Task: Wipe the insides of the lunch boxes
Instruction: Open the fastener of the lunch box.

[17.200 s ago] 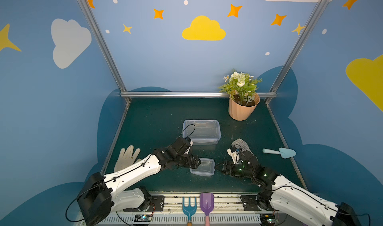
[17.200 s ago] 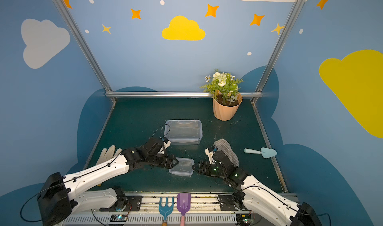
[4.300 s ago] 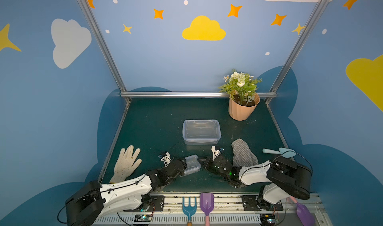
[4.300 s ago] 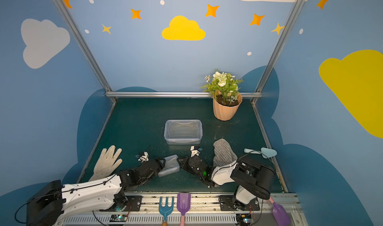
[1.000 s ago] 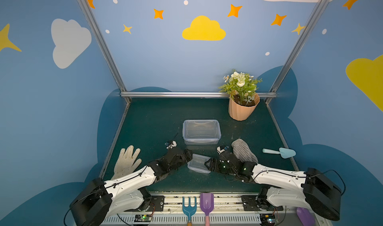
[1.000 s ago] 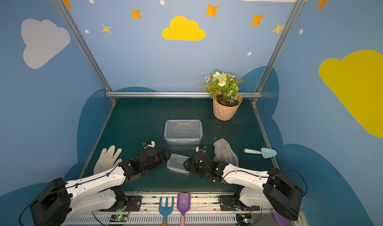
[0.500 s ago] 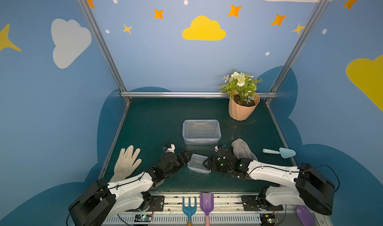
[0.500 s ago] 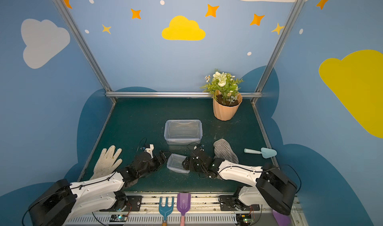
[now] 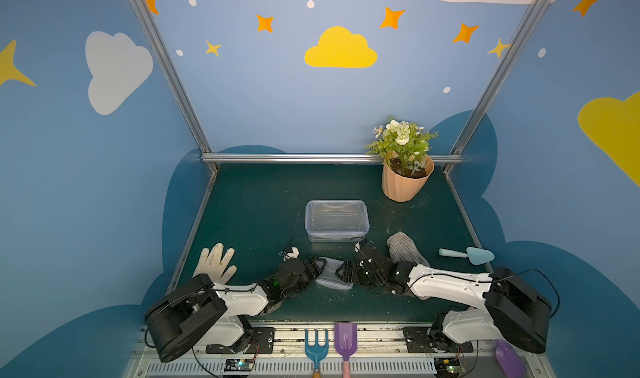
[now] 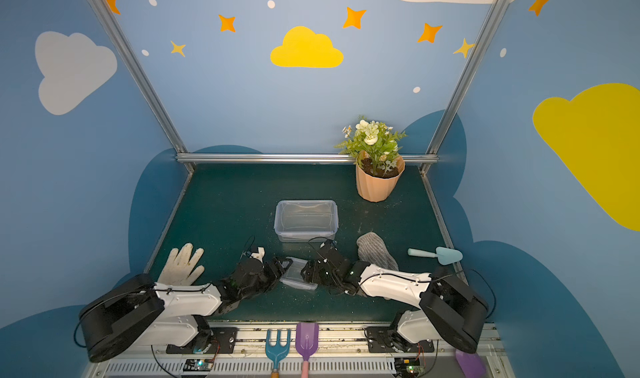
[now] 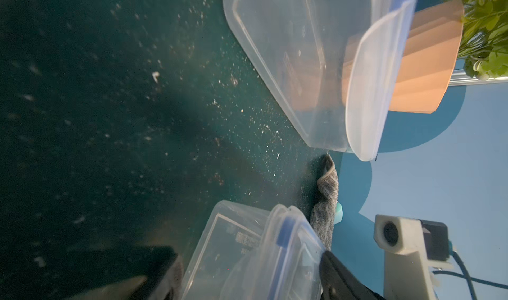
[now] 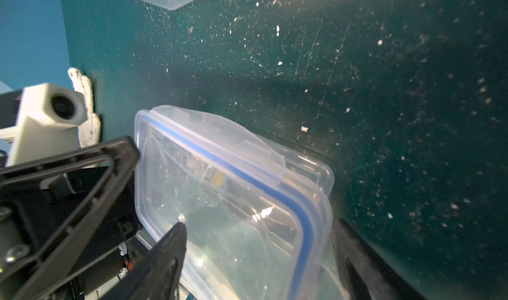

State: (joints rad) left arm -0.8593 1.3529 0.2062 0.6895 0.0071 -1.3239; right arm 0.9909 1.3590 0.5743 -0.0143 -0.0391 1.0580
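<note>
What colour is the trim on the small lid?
The trim is blue; right wrist view shows it best.

It was a staged lab booth: blue walls (image 9: 277,109) painted with clouds and stars, aluminium framing (image 9: 311,158), a potted plant (image 9: 405,172) at one o'clock.

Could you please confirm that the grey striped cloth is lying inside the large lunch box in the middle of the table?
Not quite. The large lunch box is in the middle of the table, but there is no cloth in it. The grey striped cloth lies outside it on the table mat, beside the right arm. Both top views show this.
</note>
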